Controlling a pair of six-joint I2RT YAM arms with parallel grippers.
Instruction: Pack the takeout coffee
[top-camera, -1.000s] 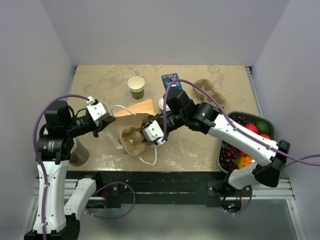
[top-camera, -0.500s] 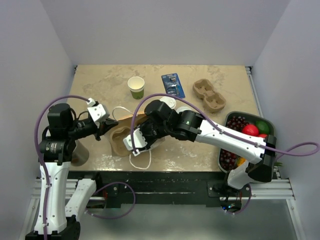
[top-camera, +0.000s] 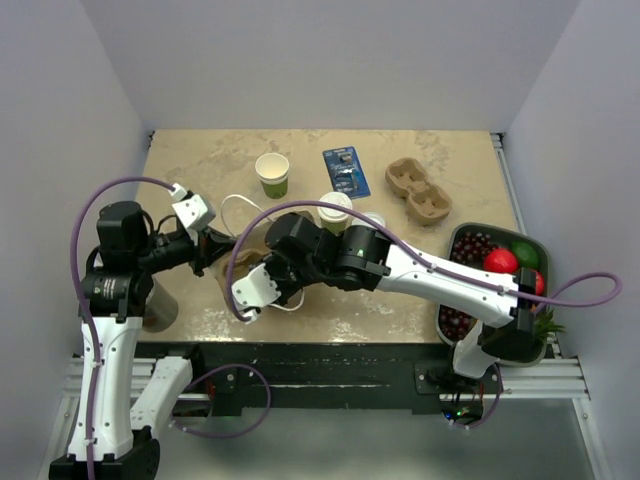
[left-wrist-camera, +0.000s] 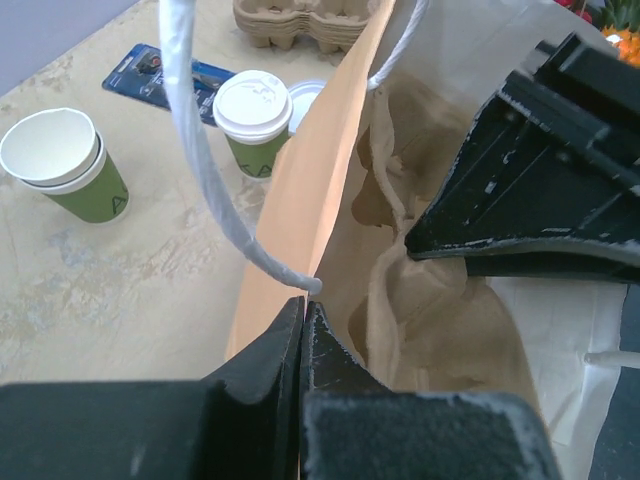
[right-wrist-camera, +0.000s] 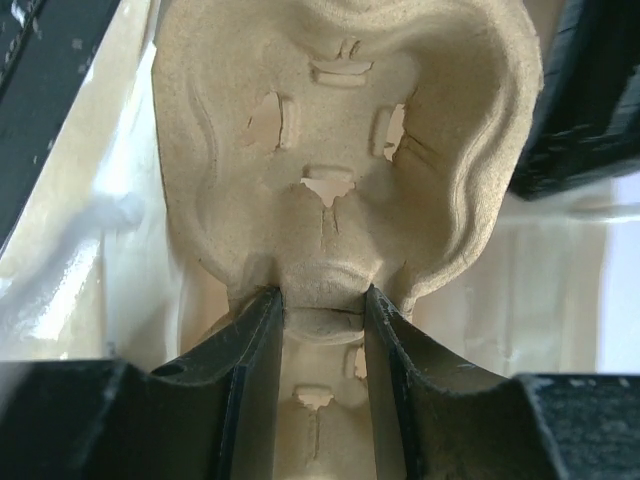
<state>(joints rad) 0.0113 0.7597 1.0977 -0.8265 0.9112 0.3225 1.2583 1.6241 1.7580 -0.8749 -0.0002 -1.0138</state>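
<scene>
The takeout coffee (top-camera: 335, 209), an olive-green cup with a white lid, stands upright mid-table; it also shows in the left wrist view (left-wrist-camera: 254, 120). My left gripper (top-camera: 216, 246) is shut on the top edge of a brown paper bag (left-wrist-camera: 300, 190), its fingertips (left-wrist-camera: 303, 310) pinching the paper beside the white handle. My right gripper (top-camera: 254, 291) reaches into the bag. In the right wrist view it (right-wrist-camera: 322, 300) is shut on the narrow middle of a moulded cardboard cup carrier (right-wrist-camera: 340, 150). Both grippers are well clear of the coffee.
A lidless green cup (top-camera: 272, 173) stands at the back, also in the left wrist view (left-wrist-camera: 65, 165). Near it lie a blue blister pack (top-camera: 346, 170) and a second cardboard carrier (top-camera: 418, 190). A dark tray of fruit (top-camera: 490, 275) sits at the right. A grey cylinder (top-camera: 160, 305) stands near the left arm.
My right arm has turned and dipped a little with the carrier, pushing it further into the bag. The lidded cup, earlier hidden behind that arm, now shows. My left gripper has kept hold of the bag.
</scene>
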